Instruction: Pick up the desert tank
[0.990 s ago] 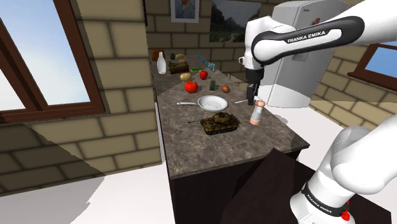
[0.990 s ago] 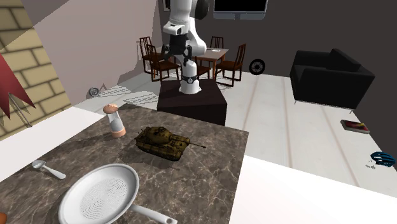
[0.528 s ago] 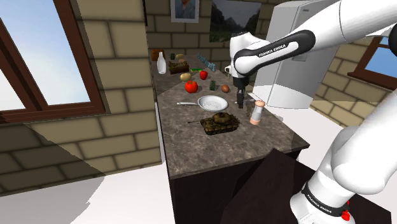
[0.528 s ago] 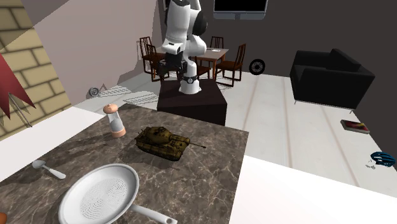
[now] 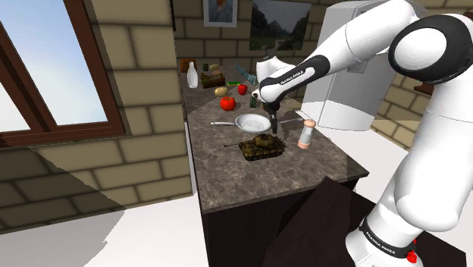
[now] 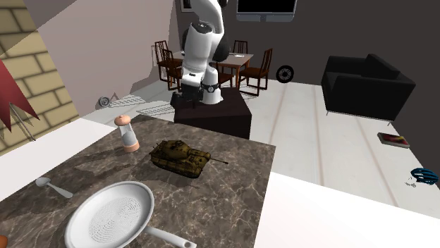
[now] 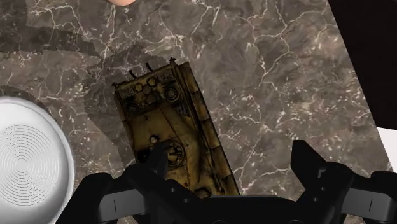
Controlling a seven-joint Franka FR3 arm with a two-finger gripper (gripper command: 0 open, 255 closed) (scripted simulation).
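- Fingers (image 7: 156,159) of my gripper (image 7: 230,167) stand spread wide, with nothing pinched between them.
- One finger hangs over the turret of the desert tank (image 7: 168,124), and the other over bare stone beside its hull.
- The tank wears tan and olive camouflage and rests on its tracks on the dark marbled counter (image 7: 273,83).
- Read as a clock on the shoulder view, my gripper (image 5: 271,125) hangs close over the tank (image 5: 262,146) at twelve o'clock.
- The white pan (image 5: 253,121) lies near the tank at eleven o'clock.
- The shaker (image 5: 305,134) stands near at two o'clock.
- A red tomato (image 5: 227,103) sits farther off, at eleven o'clock.
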